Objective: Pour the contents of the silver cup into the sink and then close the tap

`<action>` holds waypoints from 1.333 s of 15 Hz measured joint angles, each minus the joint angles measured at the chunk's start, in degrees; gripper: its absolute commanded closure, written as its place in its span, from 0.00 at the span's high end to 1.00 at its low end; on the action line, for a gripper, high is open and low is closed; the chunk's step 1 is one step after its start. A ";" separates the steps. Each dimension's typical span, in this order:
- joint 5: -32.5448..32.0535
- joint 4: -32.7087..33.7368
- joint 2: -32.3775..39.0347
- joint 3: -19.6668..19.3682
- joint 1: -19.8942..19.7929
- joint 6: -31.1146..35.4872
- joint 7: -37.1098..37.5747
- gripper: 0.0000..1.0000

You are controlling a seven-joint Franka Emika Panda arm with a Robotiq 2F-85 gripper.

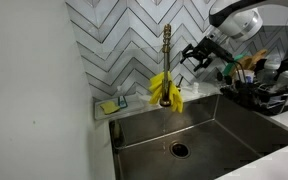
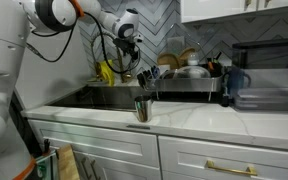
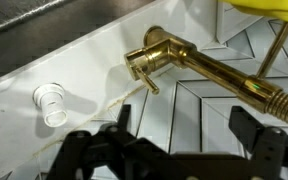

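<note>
The sink [image 1: 224,125] is a dark steel basin with a round drain [image 1: 179,150]. The brass-gold tap [image 1: 167,60] rises at its back, with a pair of yellow rubber gloves draped on it. In the wrist view the tap's base and small lever [image 3: 149,62] lie just ahead of my gripper. My gripper [image 1: 196,52] is open and empty, a little to the side of the tap at mid-stem height; it also shows in an exterior view [image 2: 134,45] and in the wrist view [image 3: 184,130]. The silver cup [image 2: 142,108] stands upright on the white counter in front of the sink.
A dish rack [image 2: 189,80] full of dishes stands beside the sink, and it shows in both exterior views [image 1: 259,90]. A sponge holder [image 1: 111,104] sits on the back ledge. A chevron-tiled wall [image 1: 124,40] is behind the tap. A white stopper [image 3: 50,103] sits on the ledge.
</note>
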 measured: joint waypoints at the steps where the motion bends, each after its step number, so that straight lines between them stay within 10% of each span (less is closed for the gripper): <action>1: 0.34 0.01 0.63 0.07 0.00 0.00 -0.51 1.00; 20: 13.93 8.23 12.44 6.00 -1.54 2.07 -14.63 1.00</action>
